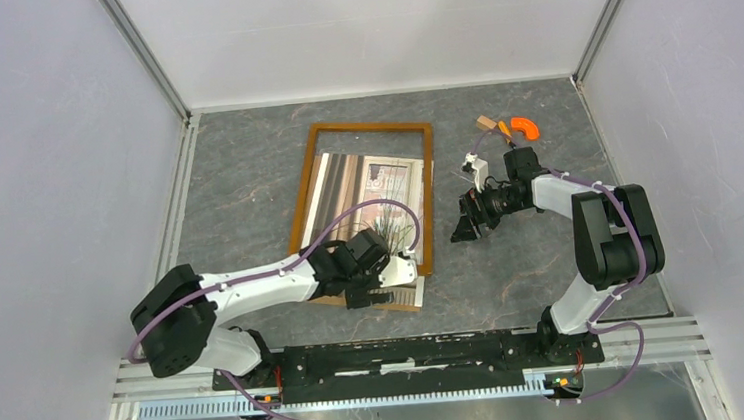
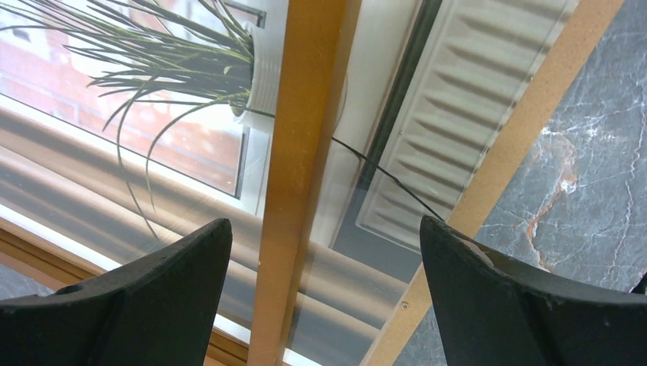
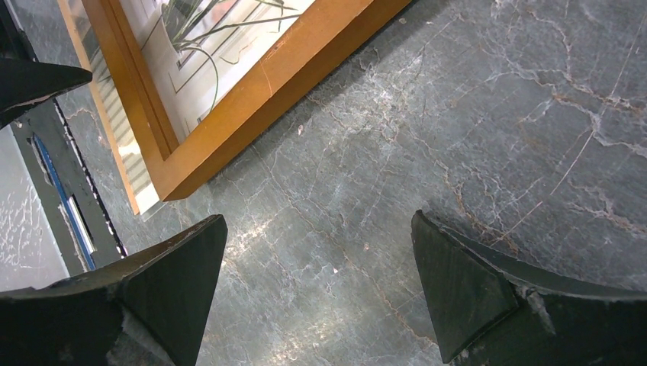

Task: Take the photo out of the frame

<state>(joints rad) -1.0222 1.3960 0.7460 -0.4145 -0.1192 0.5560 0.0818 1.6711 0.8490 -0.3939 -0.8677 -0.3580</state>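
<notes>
The photo [image 1: 362, 196] lies under the frame [image 1: 371, 125] on the tabletop [image 1: 245, 180], long axis pointing away from the arms, near end poking out. Left claw [image 1: 378, 275], wide open and empty, hangs directly over that end; right claw [image 1: 467, 225], equally open, sits beside the frame.

Seen from above, the left arm [image 1: 273, 278] hides the near part of the photo [image 1: 361, 186] and much of the frame's [image 1: 372, 127] near rail; far right on the worktop [image 1: 244, 160], an orange item [image 1: 525, 129] and a tan item [image 1: 485, 122] are too small to identify.
</notes>
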